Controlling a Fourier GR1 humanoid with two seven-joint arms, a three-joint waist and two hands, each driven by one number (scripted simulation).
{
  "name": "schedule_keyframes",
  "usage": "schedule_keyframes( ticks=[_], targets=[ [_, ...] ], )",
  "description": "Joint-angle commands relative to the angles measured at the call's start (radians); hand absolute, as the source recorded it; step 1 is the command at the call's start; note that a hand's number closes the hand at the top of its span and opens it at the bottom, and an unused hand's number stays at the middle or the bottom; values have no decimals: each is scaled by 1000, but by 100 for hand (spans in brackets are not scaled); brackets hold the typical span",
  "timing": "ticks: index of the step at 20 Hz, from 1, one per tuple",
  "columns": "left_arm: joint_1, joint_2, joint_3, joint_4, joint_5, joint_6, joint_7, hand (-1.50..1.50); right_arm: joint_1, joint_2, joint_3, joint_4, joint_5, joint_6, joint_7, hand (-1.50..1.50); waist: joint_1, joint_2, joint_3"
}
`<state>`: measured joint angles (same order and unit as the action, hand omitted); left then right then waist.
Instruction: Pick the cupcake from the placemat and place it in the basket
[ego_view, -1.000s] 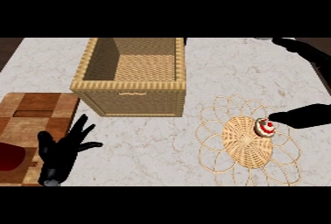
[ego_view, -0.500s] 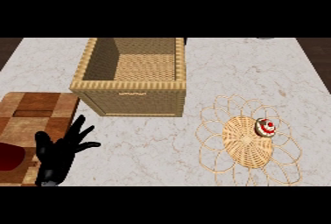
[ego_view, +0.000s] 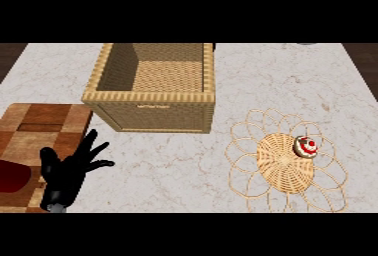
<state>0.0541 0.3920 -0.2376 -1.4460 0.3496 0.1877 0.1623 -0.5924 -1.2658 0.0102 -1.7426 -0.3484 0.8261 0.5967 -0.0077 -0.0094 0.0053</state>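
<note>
Resting at lower left, the left hand (ego_view: 68, 170) spreads its fingers, released. The basket (ego_view: 151, 107) stands mid-surface. Rightward, the cupcake (ego_view: 306, 146) sits on the placemat (ego_view: 284, 167): probably light and soft-topped, best held round its base.

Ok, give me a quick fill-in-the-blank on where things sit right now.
1. The cupcake sits on the woven ____.
2. The basket holds ____.
3. The only hand in view is the ____ one, fingers spread, low at the view's left.
4. The cupcake lies to the basket's ____.

Missing words: placemat; nothing; left; right
</note>
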Motion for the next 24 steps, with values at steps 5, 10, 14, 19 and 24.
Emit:
schedule_keyframes(
  ticks=[5,10,14,19,24],
  targets=[
    [39,18,6,79,-22,-13,55,0,59,54,-22,-39,-20,-6,38,-150,5,9,-6],
    [22,-16,-9,84,-63,29,57,0,124,154,-4,-82,68,-53,20,-150,5,10,-6],
    [75,-17,-14,49,-64,18,39,0,201,252,28,-126,214,-127,-27,-150,9,10,-4],
    [63,-9,1,65,-69,-5,27,0,220,299,92,-83,367,-134,-69,-150,18,13,-5],
    [75,2,26,82,-46,-42,19,0,313,361,146,-70,507,-193,-157,-150,9,12,-4]
  ],
)
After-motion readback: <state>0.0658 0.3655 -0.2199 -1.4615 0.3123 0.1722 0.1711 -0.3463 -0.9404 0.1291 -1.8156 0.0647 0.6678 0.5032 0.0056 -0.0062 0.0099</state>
